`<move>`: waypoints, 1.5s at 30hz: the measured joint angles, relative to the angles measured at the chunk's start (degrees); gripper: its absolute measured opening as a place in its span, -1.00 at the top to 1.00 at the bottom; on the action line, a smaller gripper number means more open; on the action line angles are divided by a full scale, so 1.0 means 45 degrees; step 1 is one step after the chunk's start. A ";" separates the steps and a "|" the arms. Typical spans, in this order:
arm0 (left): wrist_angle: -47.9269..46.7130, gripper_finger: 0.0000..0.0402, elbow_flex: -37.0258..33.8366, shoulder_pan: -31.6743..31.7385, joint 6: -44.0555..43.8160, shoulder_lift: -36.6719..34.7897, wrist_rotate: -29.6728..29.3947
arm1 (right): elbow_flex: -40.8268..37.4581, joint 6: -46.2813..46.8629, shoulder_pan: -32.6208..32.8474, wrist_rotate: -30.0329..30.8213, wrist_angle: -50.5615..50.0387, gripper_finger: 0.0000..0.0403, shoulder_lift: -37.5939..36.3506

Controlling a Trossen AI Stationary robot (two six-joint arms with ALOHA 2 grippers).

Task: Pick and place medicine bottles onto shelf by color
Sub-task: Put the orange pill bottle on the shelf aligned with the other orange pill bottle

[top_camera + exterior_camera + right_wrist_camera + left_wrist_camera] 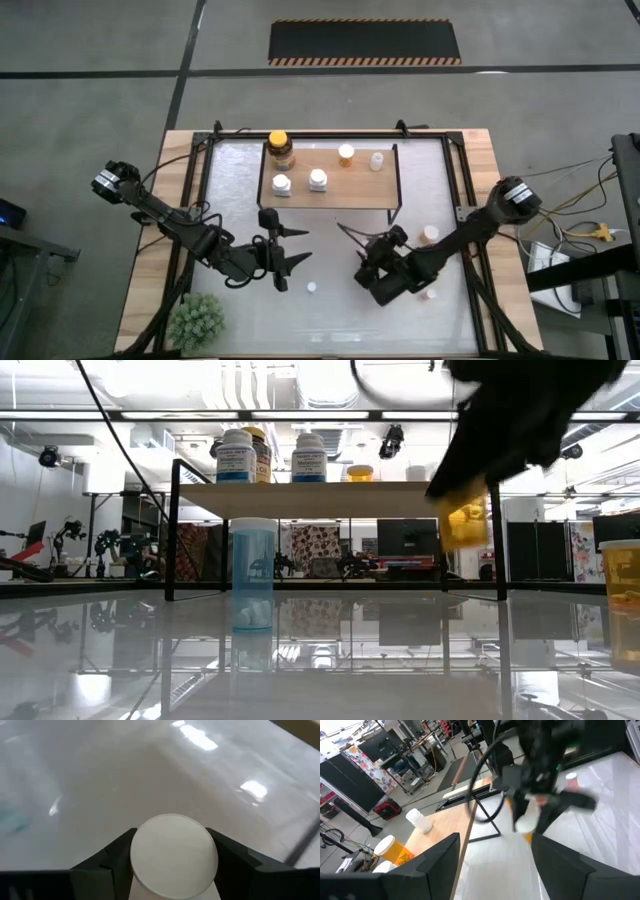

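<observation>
Light wood makes up the shelf [352,185], a board on thin black legs standing on the glossy table [440,320]. Five bottles stand on it: an amber jar [280,151] with a yellow-orange lid at one end, two white bottles [282,185] [318,180] near the front edge, an orange bottle with a pale cap [346,155], and a small pale bottle [377,161]. In the low view the two white bottles carry blue-banded labels, but the writing is too small to read.

Held above the table in front of the shelf, the right gripper [174,857] is clamped on an orange bottle with a white cap [174,855], one finger on each side of the cap; the low view shows this bottle [463,520] hanging clear of the surface. The left gripper [283,252] waits in front of the shelf with its fingers spread wide and nothing between them.

On the table, a tiny pale bottle [312,287] stands between the two grippers; the low view shows it as a clear blue-tinted vial [252,573] with something white in the bottom. Three more orange bottles stand near the right arm [430,235] [428,295]. A green plant [195,320] sits at the table's front corner by the left arm.
</observation>
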 joint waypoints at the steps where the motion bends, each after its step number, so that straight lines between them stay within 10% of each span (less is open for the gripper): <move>1: 0.0046 -0.14 -0.0021 0.0000 -0.0095 -0.0004 -0.0001 | 0.0148 -0.0498 0.0154 -0.0255 0.0029 0.01 -0.0260; 16: 0.1985 -0.14 -0.0253 -0.0178 -0.1355 0.0083 0.0039 | 0.0863 -0.9066 -0.2780 0.0521 0.0967 0.02 -0.4566; 23: 0.1991 -0.14 -0.0253 -0.0262 -0.1769 0.0067 0.0039 | -0.0311 -1.2157 -0.6066 -0.3481 0.4302 0.02 -0.4722; 33: 0.2055 -0.14 -0.0092 -0.0258 -0.1716 -0.0039 0.0034 | -0.1436 -1.2235 -0.8237 -0.6104 0.6325 0.02 -0.4528; 45: 0.2307 -0.14 -0.0136 -0.0170 -0.1733 -0.0015 0.0034 | -0.1405 -1.2424 -0.8276 -0.6033 0.5683 0.01 -0.4171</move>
